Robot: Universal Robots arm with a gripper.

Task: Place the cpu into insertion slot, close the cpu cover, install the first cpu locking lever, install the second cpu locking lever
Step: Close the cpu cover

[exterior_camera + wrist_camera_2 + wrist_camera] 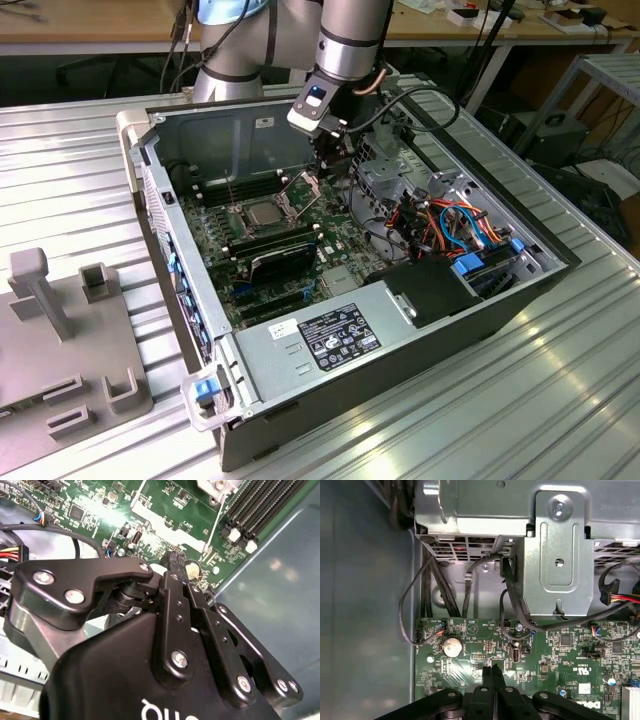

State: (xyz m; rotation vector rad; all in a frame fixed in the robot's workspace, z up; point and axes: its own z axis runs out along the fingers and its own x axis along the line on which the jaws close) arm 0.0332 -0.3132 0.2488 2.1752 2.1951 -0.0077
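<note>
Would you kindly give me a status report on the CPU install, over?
Gripper shut, empty, tips close over the motherboard. Cpu lying in the insertion slot; cpu cover looks raised. Nothing seen blocking it.

Exterior view high, oblique, wrist views behind hand (492, 670), near motherboard (560, 667)

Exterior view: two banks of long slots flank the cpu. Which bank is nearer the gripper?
The far bank, beyond the cpu in the exterior view: its end lies close to the gripper. The near bank lies on the cpu's other side, farther off.
</note>
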